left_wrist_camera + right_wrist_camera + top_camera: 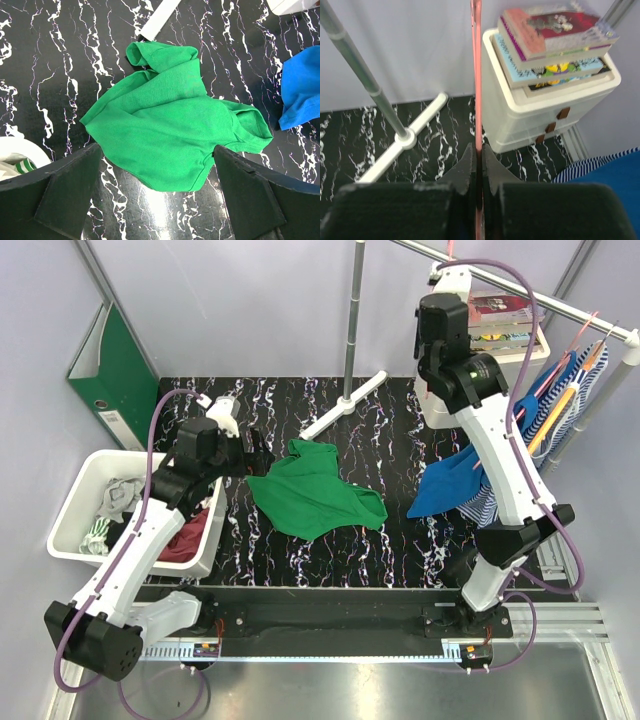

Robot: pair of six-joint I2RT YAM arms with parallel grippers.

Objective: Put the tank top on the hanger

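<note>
The green tank top (315, 492) lies crumpled on the black marbled table, in the middle. My left gripper (262, 452) hovers just left of it, tilted toward it. In the left wrist view the tank top (172, 125) fills the centre, and my left gripper (156, 150) stands wide open with nothing between its fingers. My right arm reaches up to the rail at the back right. There my right gripper (478, 150) is shut on the thin pink wire of the hanger (478, 75), which runs straight up out of the jaws. The hanger's hook and its far side are out of view.
A white bin (75, 490) of clothes sits at the left, with a green binder (120, 380) behind it. The rack pole (352, 320) and its white foot (345, 405) stand at the back. A white drawer unit (545, 105) carries books. A blue garment (450, 480) and a striped one (560, 400) hang at the right.
</note>
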